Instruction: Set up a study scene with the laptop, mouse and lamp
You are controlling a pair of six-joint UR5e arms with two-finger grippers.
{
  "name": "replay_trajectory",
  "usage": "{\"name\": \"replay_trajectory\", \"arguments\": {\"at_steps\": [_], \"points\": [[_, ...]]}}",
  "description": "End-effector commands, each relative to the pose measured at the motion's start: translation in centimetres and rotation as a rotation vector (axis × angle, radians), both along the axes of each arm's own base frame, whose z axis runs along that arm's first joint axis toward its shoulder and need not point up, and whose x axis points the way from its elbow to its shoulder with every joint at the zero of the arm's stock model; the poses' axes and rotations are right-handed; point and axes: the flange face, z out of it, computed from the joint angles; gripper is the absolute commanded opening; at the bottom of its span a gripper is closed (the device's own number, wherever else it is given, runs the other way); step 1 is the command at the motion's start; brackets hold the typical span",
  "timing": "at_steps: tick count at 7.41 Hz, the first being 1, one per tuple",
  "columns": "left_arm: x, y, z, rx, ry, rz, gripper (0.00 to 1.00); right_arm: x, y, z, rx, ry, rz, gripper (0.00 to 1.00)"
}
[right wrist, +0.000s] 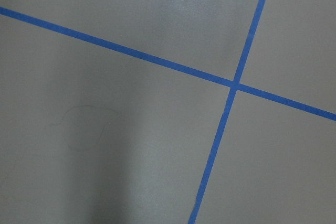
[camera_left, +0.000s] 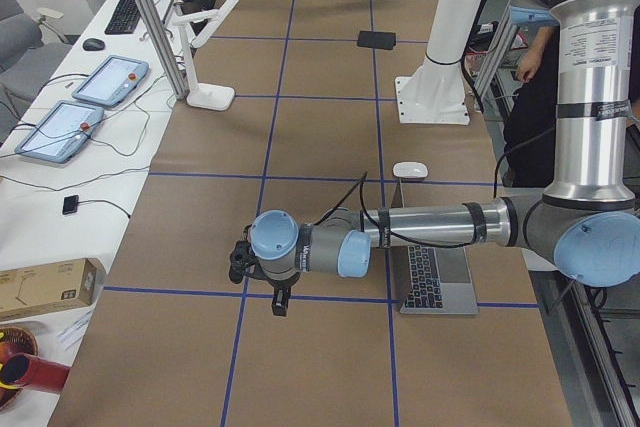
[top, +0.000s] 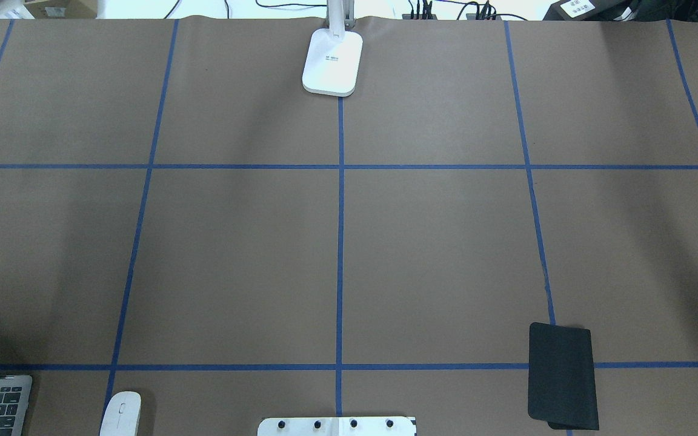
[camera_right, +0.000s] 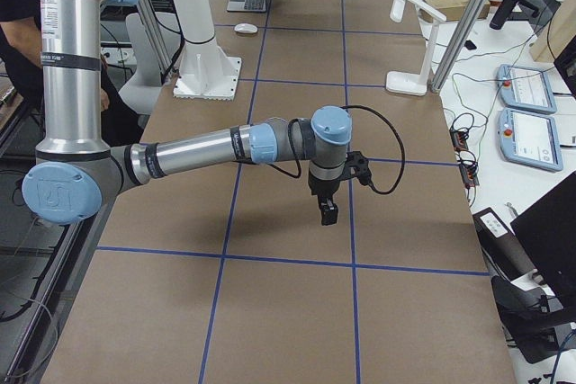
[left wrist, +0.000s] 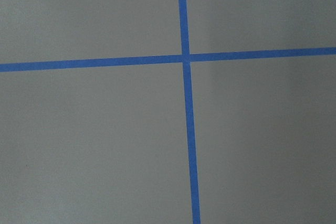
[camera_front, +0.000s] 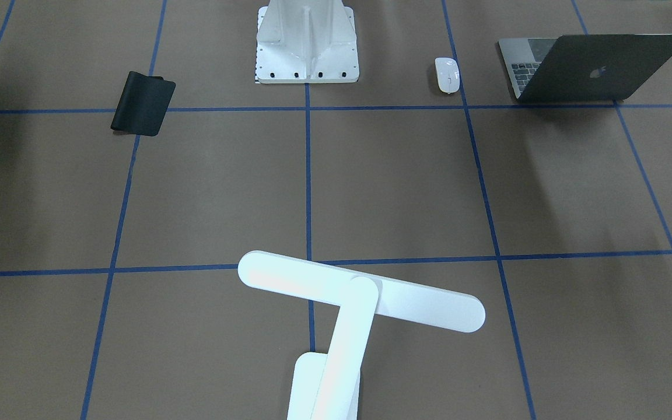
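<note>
Three items for you to check: the space-grey laptop, lid raised with its apple logo showing, sits on the table at the robot's near-left corner. The glossy white oval mouse lies near it, and the white bar-headed lamp stands at the far edge. You cannot tell whether the left gripper or the right gripper is open.

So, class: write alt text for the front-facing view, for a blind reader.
A white desk lamp stands nearest on a brown, blue-taped table; farther back are a black mouse pad, a white pedestal, a mouse and an open laptop.
</note>
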Motion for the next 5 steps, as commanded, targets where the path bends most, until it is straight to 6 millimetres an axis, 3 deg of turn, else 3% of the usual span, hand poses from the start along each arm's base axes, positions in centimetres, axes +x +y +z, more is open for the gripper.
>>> {"name": "replay_trajectory", "arguments": {"at_steps": [1,3,5], "points": [[0.0,0.0,-0.1,0.003,0.002,0.0,1.0,0.2,0.0,-0.2,0.003,0.003,0.004,1.0],[0.0,-0.2,-1.2,0.018,0.004,0.0,1.0,0.2,-0.3,-0.7,0.016,0.006,0.005,1.0],[0.9,1.3,-4.8,0.064,0.023,0.017,1.0,0.1,1.1,-1.6,0.0,-0.021,0.03,1.0]]}}
